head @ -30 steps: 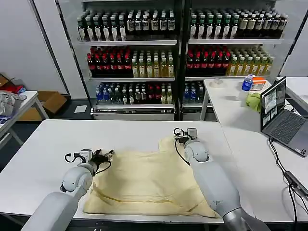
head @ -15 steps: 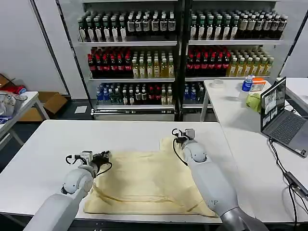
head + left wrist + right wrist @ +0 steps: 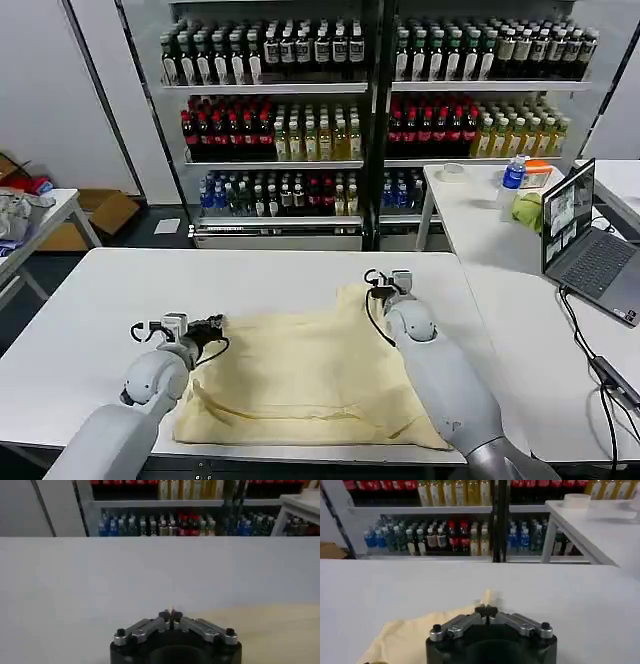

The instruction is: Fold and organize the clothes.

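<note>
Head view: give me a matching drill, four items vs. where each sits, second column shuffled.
Things:
1. left claw
2. right claw
3. laptop
4. yellow garment

Places:
A. side table on the robot's right
B. garment's far right corner
C. spread flat on the white table
D. garment's far left corner

Pairs: 1-D, 2-B, 3-A, 4-C

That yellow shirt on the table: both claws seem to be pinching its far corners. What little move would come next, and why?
Probably lift both corners slightly and draw them a little apart. The left gripper and right gripper are each shut on a far corner of the cream-yellow garment, which lies spread flat on the white table, ready for a fold.
</note>
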Tool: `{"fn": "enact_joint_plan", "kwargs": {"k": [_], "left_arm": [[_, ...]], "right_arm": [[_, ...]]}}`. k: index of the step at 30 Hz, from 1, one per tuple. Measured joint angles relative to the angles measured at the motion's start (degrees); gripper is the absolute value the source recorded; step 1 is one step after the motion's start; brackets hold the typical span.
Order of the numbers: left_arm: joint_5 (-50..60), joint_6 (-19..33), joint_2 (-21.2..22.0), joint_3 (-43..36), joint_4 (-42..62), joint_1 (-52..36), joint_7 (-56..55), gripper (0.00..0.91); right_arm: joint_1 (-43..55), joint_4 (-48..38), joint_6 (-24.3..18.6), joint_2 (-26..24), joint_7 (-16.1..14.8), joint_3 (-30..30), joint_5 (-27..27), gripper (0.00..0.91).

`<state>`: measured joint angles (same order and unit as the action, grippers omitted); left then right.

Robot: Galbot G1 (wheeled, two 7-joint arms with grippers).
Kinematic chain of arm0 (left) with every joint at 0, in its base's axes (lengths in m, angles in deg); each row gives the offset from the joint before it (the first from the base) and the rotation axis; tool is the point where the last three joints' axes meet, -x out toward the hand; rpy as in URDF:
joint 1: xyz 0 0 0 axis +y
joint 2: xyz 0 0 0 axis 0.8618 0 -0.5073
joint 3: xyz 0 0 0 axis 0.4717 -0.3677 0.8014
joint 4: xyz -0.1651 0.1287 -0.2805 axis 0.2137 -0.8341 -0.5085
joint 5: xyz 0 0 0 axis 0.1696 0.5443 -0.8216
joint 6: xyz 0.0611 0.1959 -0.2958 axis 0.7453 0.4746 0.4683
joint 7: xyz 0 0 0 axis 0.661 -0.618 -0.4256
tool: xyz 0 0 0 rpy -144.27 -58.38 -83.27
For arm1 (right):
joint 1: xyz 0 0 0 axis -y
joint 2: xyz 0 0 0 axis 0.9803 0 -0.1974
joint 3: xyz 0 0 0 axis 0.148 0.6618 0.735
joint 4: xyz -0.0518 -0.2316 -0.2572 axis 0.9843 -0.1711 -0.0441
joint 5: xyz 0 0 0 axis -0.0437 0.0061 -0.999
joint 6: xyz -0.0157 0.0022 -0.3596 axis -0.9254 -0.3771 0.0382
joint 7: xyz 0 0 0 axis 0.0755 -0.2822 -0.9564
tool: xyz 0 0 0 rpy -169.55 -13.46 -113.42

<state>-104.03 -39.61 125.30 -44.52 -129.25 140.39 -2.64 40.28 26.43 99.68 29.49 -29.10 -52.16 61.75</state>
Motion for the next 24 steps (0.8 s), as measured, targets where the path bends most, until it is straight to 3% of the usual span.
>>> {"fn": "enact_joint_plan", "kwargs": {"k": [24], "left_arm": [[-4.36, -0.30, -3.43, 7.72, -11.34, 7.00, 0.37, 0.010]], "right_arm": [[-13.50, 26.62, 1.90, -7.35, 1.25, -3.51, 1.63, 0.000]]}}
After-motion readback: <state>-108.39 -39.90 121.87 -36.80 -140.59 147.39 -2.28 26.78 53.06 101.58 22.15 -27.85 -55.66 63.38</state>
